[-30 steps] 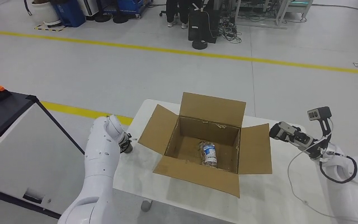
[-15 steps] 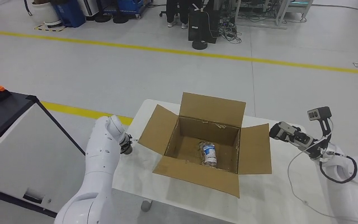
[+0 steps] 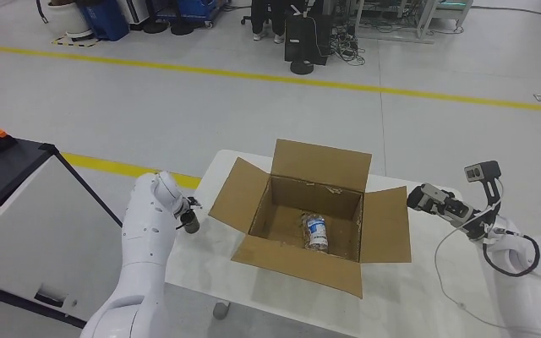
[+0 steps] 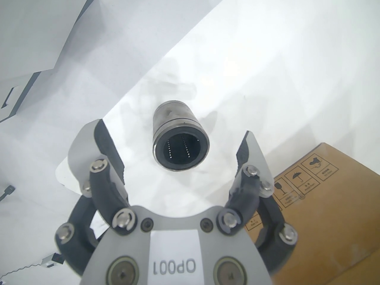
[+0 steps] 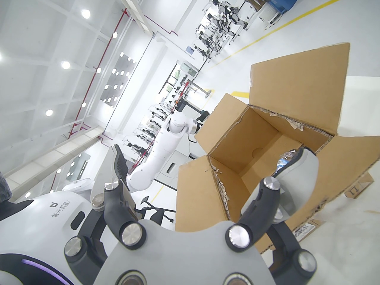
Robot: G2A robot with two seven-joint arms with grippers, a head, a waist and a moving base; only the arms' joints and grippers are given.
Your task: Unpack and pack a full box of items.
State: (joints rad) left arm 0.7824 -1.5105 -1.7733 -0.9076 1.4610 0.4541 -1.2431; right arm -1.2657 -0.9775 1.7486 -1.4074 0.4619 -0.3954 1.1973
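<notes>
An open cardboard box (image 3: 313,215) stands mid-table with its flaps spread. A small plastic bottle (image 3: 315,231) lies on its floor. A short metal cylinder with a hollow black bore (image 4: 179,136) stands on the white table (image 3: 397,296) near its left edge, beside the box's corner (image 4: 326,197). My left gripper (image 4: 175,137) hovers over the cylinder, open, its fingers apart on either side and not touching it. My right gripper (image 5: 212,161) is open and empty, held off the box's right flap (image 3: 385,224) and facing the box (image 5: 267,137).
A white cabinet with a black frame (image 3: 34,211) stands close to the table's left side. A thin cable (image 3: 448,270) trails across the right part of the table. Bare tabletop lies in front of the box.
The left arm's upper part has shifted slightly left, away from the box. Its gripper stays at the same spot by the left flap. The right arm has not moved.
</notes>
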